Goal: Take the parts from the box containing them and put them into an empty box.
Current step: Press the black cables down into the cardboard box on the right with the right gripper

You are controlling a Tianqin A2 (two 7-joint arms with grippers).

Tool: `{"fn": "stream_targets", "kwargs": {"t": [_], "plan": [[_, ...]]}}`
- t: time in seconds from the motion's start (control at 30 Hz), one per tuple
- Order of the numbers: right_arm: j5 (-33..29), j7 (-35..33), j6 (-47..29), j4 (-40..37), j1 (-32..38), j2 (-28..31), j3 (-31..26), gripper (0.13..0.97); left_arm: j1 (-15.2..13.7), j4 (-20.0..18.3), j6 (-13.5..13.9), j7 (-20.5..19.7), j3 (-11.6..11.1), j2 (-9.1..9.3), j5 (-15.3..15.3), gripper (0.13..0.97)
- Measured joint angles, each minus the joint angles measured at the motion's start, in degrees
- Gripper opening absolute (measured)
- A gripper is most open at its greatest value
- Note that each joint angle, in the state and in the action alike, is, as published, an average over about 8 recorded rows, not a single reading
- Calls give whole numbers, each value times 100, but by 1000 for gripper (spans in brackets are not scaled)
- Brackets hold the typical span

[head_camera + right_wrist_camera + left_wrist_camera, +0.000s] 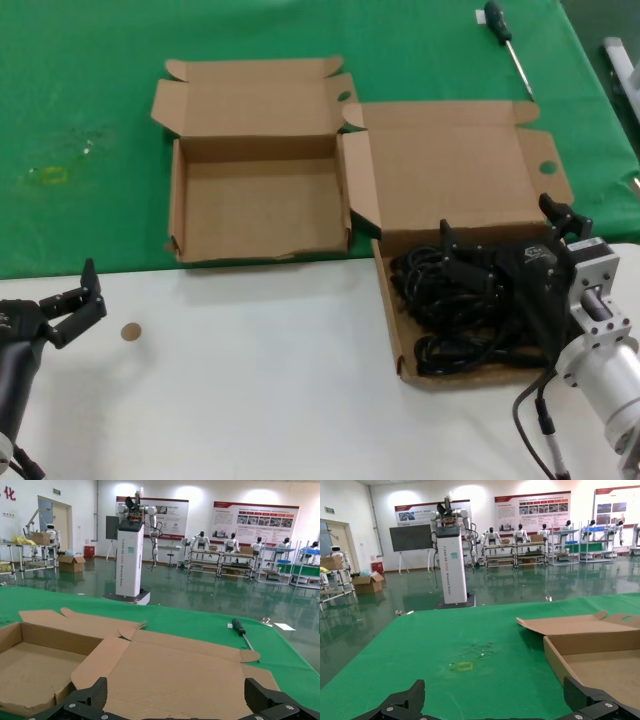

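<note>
The right gripper (497, 252) hovers over the parts (462, 318), its fingers spread and holding nothing; the black cords lie tangled in the box containing them (392, 320), at the counter's (260, 390) right side with its front wall near the front edge; the empty box (258, 210) sits just beside it to the left, their lid flaps touching; the left gripper (78, 300), fingers apart, waits over bare white surface at the near left, well apart from both boxes; a screwdriver (508, 45) lies on the green cloth (80, 100) behind.
</note>
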Motion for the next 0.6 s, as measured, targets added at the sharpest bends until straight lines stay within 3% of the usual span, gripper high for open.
{"fn": "stream_targets", "kwargs": {"t": [0.6], "plan": [[77, 38, 104, 62, -2, 120, -123, 966, 0, 0, 0, 0, 0, 0, 0, 895]]}}
